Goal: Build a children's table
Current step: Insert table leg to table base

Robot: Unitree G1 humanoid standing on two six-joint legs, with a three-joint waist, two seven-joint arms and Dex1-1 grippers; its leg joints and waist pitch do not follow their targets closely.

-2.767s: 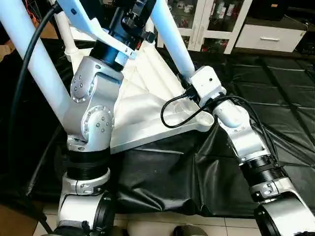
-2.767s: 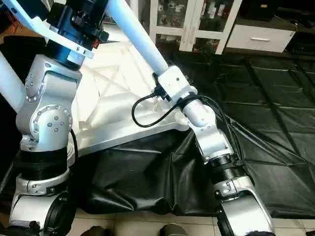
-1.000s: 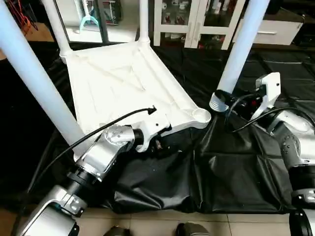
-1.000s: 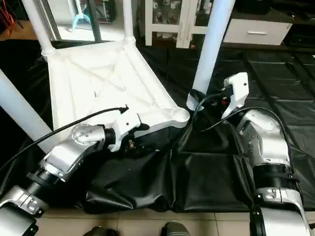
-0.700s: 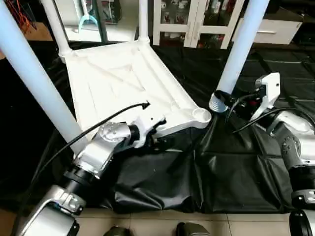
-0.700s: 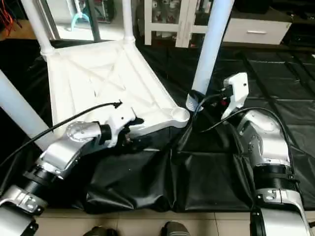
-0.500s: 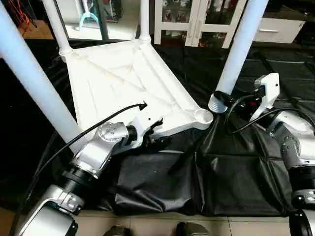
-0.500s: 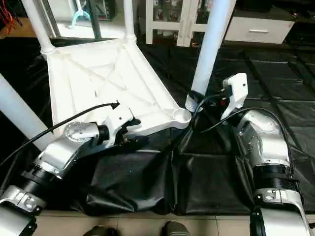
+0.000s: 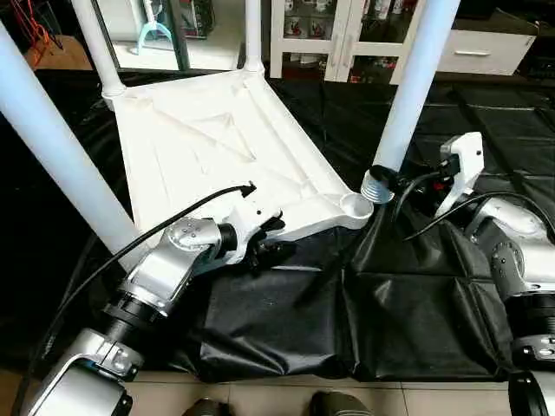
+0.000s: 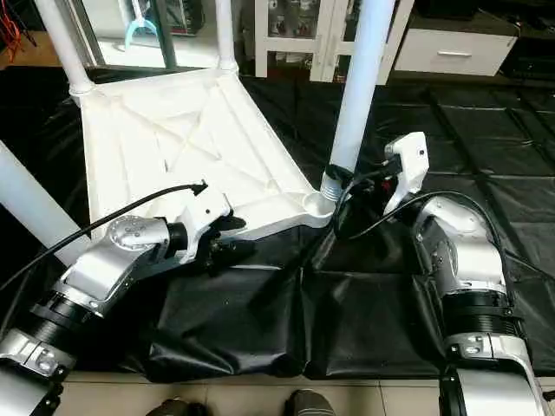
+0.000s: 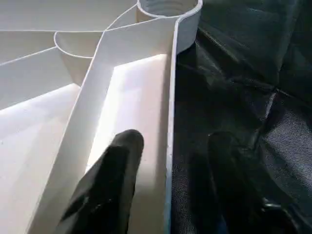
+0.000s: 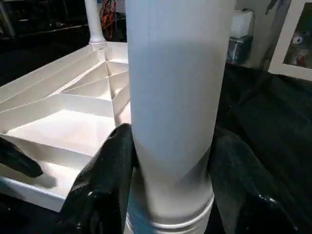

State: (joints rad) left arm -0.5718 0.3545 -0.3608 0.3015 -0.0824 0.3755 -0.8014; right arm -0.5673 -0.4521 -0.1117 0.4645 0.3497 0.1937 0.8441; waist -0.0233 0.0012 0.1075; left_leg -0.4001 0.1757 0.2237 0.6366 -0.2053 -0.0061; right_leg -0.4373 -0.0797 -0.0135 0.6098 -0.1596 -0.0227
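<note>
The white table top (image 9: 199, 156) lies underside up on the black sheet, ribs showing. Three legs stand in its sockets: far left (image 9: 95, 43), far right (image 9: 251, 26) and near left (image 9: 52, 147). My right gripper (image 12: 170, 195) is shut on the fourth leg (image 9: 412, 87), holding it upright. Its threaded end (image 9: 379, 184) hangs just beside the empty near-right socket (image 9: 355, 205). My left gripper (image 9: 264, 238) is open at the top's near rim (image 11: 168, 122). One of its fingers (image 11: 114, 170) is inside the rim and the other outside.
A black sheet (image 9: 416, 295) covers the floor, with folds near the top's front edge. A white glass-door cabinet (image 9: 347, 35) and a drawer unit (image 9: 486, 52) stand at the back. Pale tiles (image 9: 260, 394) run along the near edge. A black cable (image 9: 173, 221) arcs over my left forearm.
Both arms have come down from their raised pose. The left gripper reached the near rim. The held leg went from tilted to upright, and its lower end has shifted closer to the empty socket.
</note>
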